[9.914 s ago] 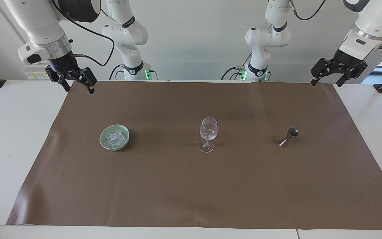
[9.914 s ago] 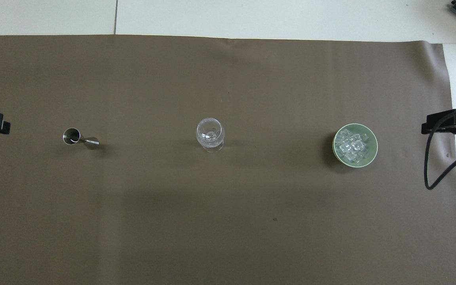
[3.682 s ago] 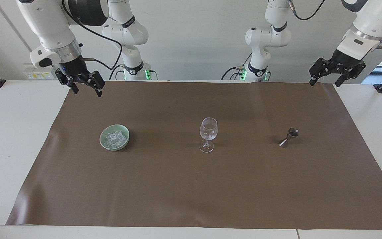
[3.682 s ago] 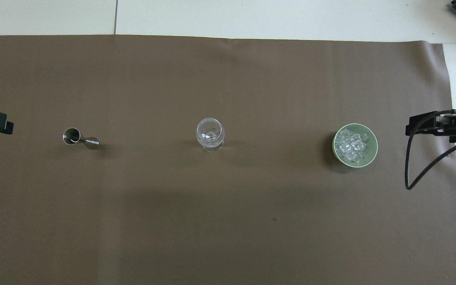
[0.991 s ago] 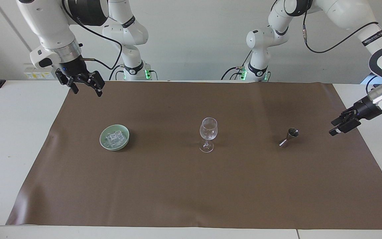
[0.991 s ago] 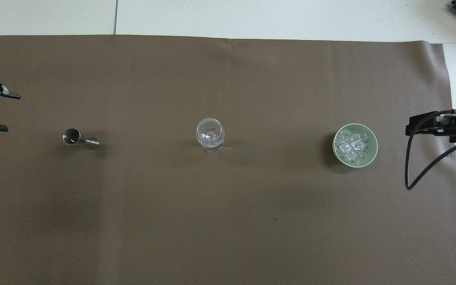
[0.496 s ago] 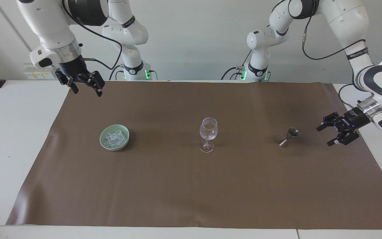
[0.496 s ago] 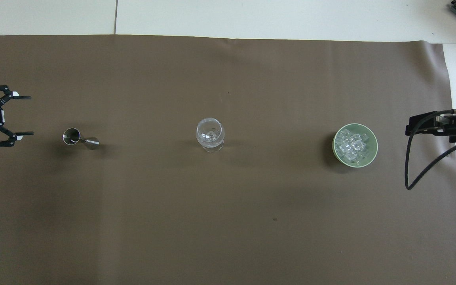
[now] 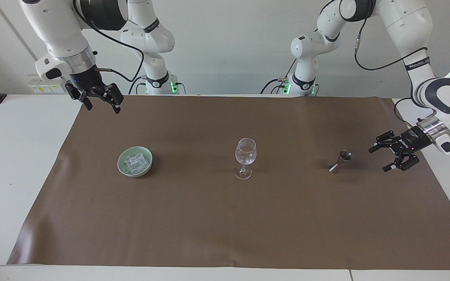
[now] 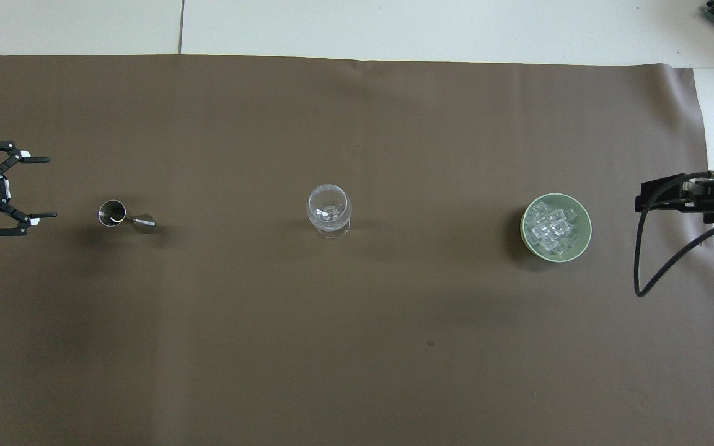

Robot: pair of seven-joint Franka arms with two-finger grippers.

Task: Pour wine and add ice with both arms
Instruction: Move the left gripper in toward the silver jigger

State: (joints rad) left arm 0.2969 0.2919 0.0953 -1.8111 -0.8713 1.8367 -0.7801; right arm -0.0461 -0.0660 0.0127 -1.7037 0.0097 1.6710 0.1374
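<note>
A small metal jigger [image 9: 340, 161] [image 10: 124, 217] stands toward the left arm's end of the table. My left gripper [image 9: 378, 160] [image 10: 47, 188] hangs low beside it, open, its fingers pointing at the jigger with a gap between them and it. An empty-looking stemmed glass [image 9: 245, 156] [image 10: 329, 210] stands mid-table. The ice [image 9: 134, 162] [image 10: 552, 226] lies in a pale green bowl [image 9: 135, 174] [image 10: 585, 238] toward the right arm's end. My right gripper [image 9: 104, 108] [image 10: 642, 203] waits open in the air over the mat's edge. Wine is out of view.
A brown mat [image 9: 225, 218] covers most of the white table [image 9: 14, 164]. The jigger, glass and bowl stand in one row across it, well apart. A black cable [image 10: 654, 272] loops down from the right wrist.
My left gripper has come in from the table's end toward the jigger and turned so its open fingers face it. The right arm has moved slightly inward.
</note>
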